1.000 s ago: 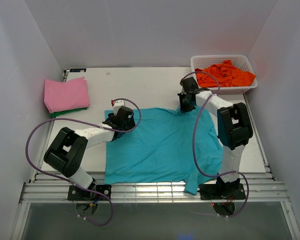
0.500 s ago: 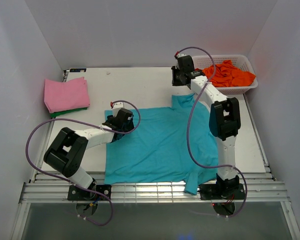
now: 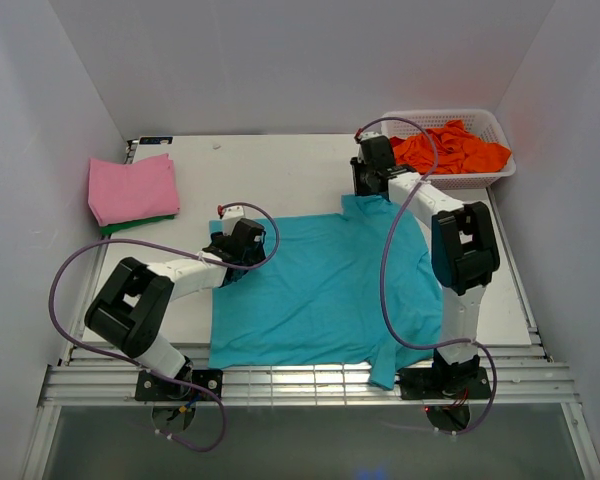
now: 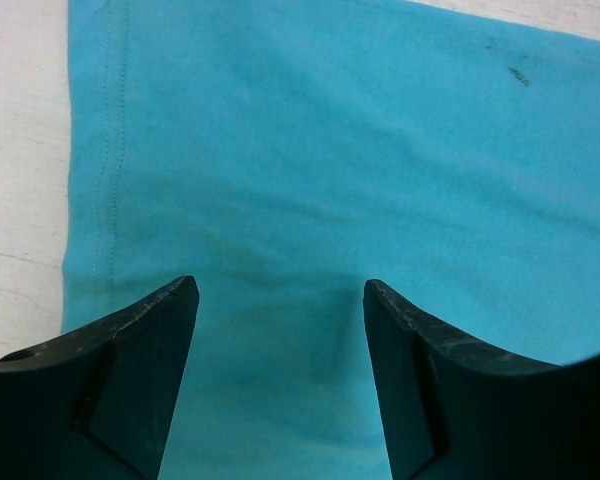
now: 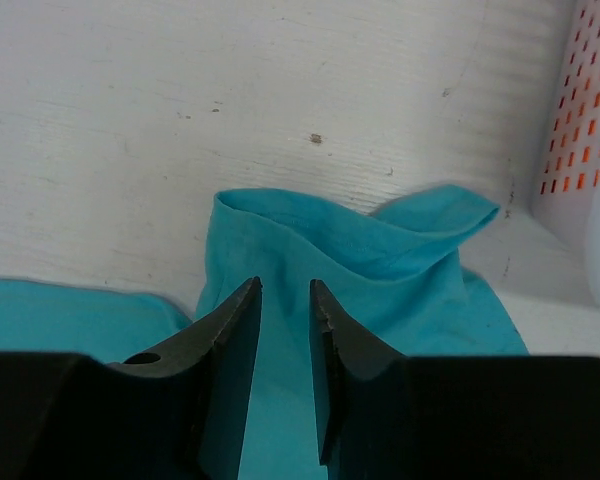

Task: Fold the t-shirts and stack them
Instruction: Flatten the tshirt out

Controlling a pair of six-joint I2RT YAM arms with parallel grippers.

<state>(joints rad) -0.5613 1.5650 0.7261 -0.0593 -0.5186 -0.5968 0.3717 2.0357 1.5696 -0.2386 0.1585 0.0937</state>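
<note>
A teal t-shirt (image 3: 320, 290) lies spread flat on the white table, its hem at the left. My left gripper (image 3: 242, 240) hovers low over the shirt's left edge. In the left wrist view that gripper (image 4: 280, 290) is open wide, with only flat teal cloth (image 4: 330, 150) between the fingers. My right gripper (image 3: 372, 185) sits at the shirt's far right sleeve. Its jaws (image 5: 285, 290) stand a narrow gap apart over the rumpled sleeve (image 5: 350, 245), not pinching it. A folded pink t-shirt (image 3: 132, 188) rests on a green one (image 3: 135, 223) at far left.
A white lattice basket (image 3: 442, 114) at the far right holds crumpled orange t-shirts (image 3: 450, 147); its wall (image 5: 580, 120) shows at the right wrist view's edge. White walls enclose the table on three sides. A metal rail (image 3: 310, 385) runs along the near edge.
My right gripper carried the sleeve toward the far side, then rose and parted its jaws; the sleeve now lies pulled out. The left arm has barely moved.
</note>
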